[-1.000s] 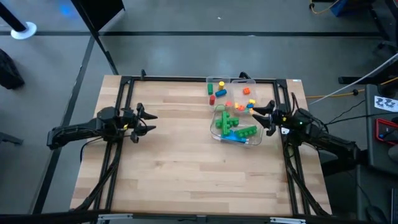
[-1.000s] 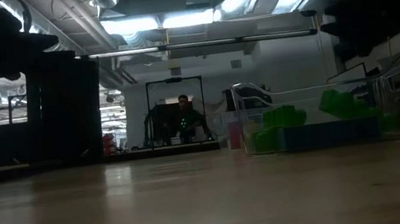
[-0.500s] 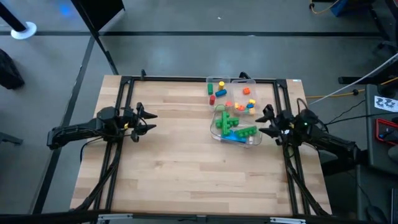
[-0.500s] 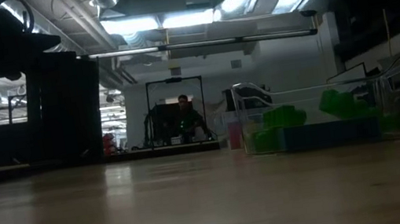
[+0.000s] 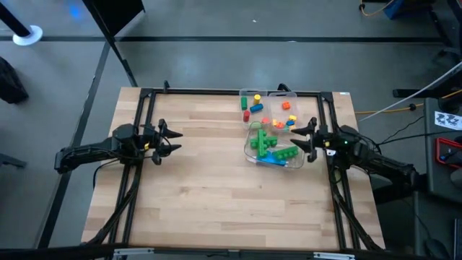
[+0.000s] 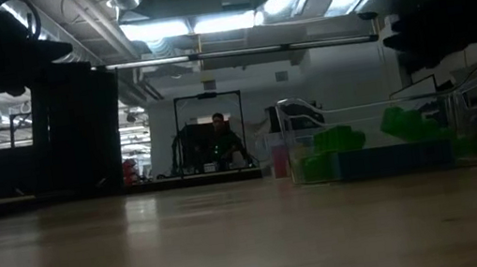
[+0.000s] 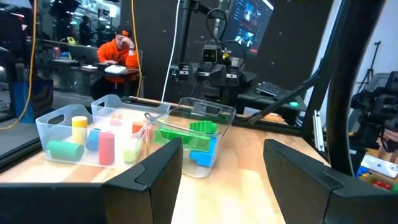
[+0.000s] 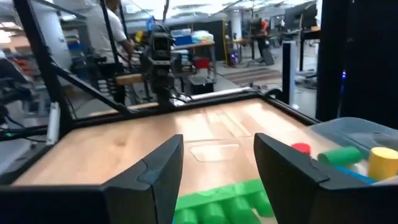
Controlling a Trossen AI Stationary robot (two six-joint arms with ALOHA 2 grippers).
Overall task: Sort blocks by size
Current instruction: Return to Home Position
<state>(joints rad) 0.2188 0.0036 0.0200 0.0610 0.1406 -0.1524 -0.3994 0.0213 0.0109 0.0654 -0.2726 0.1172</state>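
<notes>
The blocks lie in three clear trays at the table's far right. A near tray [image 5: 254, 152] holds long green studded bars [image 5: 268, 141] and a blue brick [image 5: 273, 159]. Two far trays [image 5: 250, 94] [image 5: 287, 96] hold small green, red, blue, orange and yellow pieces [image 5: 258, 106]. My right gripper [image 5: 299, 139] is open and empty at the near tray's right side, with a green bar [image 8: 221, 202] just below its fingers. My left gripper [image 5: 173, 141] is open and empty at the table's left, pointing toward the trays [image 7: 186, 134].
A black frame [image 5: 216, 92] runs along the table's far, left and right edges. Bare wood [image 5: 209, 188] fills the table's middle and near half. People show in the room beyond the table [image 7: 118, 53] [image 6: 221, 141].
My right gripper turned a little beside the tray of green bars. It has stayed open.
</notes>
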